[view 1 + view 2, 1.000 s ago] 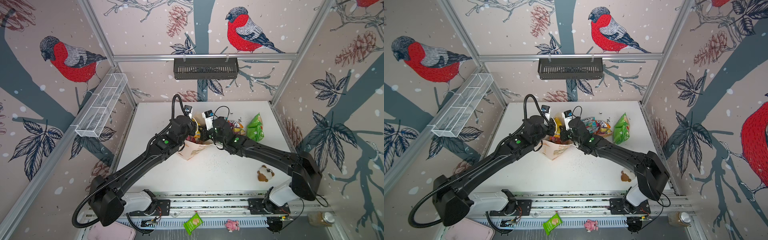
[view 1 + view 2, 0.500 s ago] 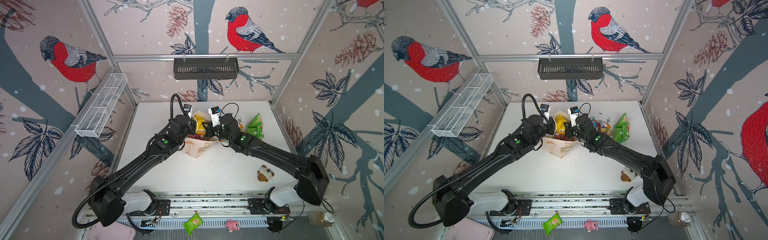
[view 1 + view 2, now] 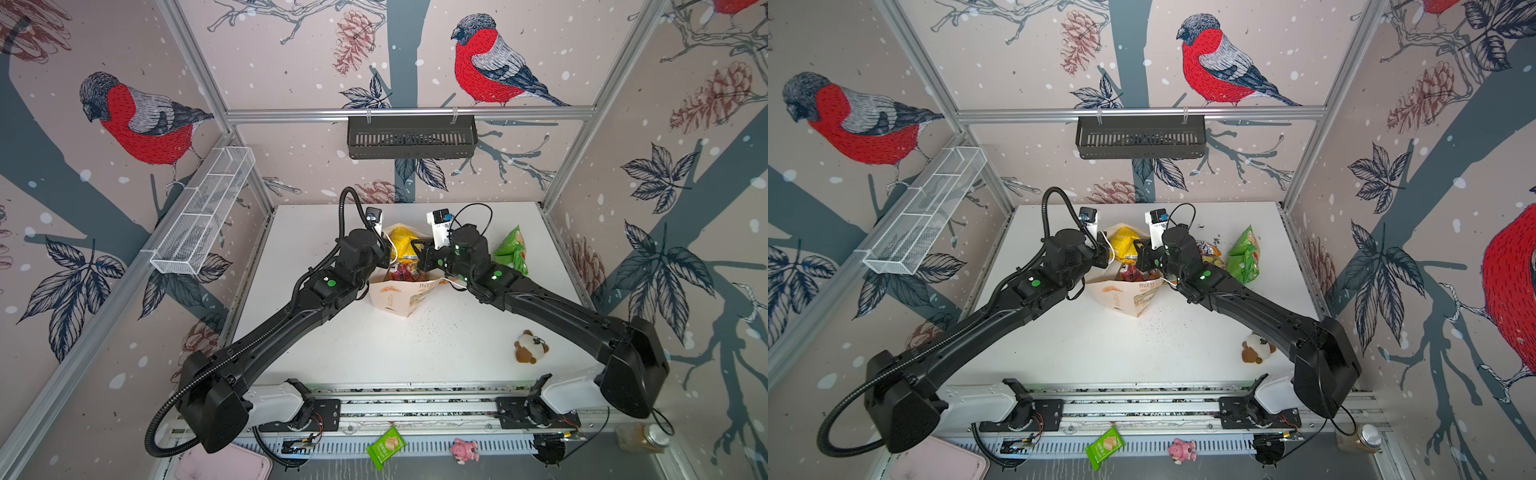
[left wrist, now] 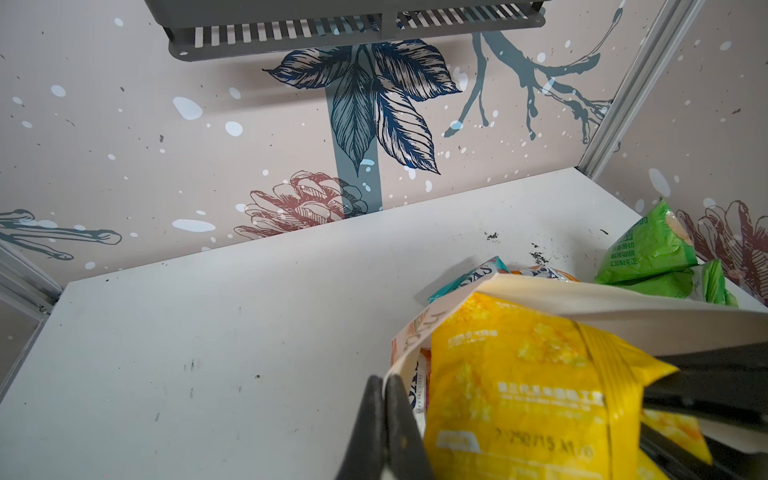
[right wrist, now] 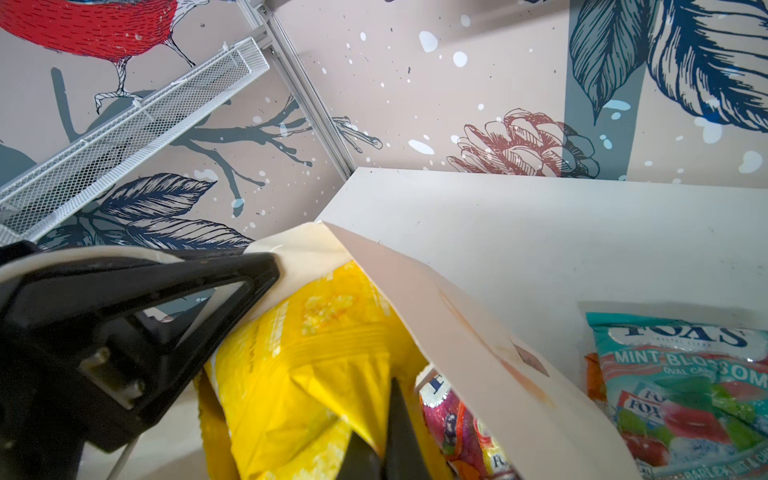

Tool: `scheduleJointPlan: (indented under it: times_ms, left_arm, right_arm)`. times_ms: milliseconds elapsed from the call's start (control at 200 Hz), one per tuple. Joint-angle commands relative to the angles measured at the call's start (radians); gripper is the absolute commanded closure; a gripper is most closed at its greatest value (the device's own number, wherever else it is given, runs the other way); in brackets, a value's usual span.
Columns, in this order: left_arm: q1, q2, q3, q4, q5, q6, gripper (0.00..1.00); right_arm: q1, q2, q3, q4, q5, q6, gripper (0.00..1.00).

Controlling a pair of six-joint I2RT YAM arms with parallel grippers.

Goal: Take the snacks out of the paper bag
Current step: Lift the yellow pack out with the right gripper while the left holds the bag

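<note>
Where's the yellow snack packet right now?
In both top views the yellow packet pokes from the mouth of the paper bag, mid-table, pinched by the right gripper.

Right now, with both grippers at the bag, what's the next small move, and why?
Probably raise the right gripper, shut on the yellow packet, straight up until it clears the rim of the paper bag. The left gripper pinches that rim, steadying the bag, and the packet already stands partly out of the opening.

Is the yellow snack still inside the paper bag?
Halfway in. The yellow snack sticks out of the open top of the paper bag, but its lower part is still down between the bag's walls.
</note>
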Motion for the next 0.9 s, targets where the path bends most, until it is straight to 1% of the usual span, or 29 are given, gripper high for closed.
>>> scheduleJointPlan:
  times_ms: [0, 240, 645, 896]
  left_arm:
    - [0.008, 0.006, 0.000, -0.087, -0.034, 0.002, 1.00]
    - [0.023, 0.019, 0.030, -0.107, -0.026, 0.006, 1.00]
    - [0.037, 0.049, 0.057, -0.116, 0.016, 0.010, 1.00]
    - [0.049, 0.041, 0.061, -0.118, 0.016, 0.006, 1.00]
  right_arm:
    - [-0.029, -0.012, -0.002, 0.215, 0.037, 0.068, 1.00]
    - [-0.040, 0.007, 0.022, 0.236, 0.015, 0.090, 1.00]
    - [-0.039, 0.050, 0.090, 0.197, 0.007, 0.077, 1.00]
    - [-0.041, 0.035, 0.129, 0.177, 0.024, 0.049, 1.00]
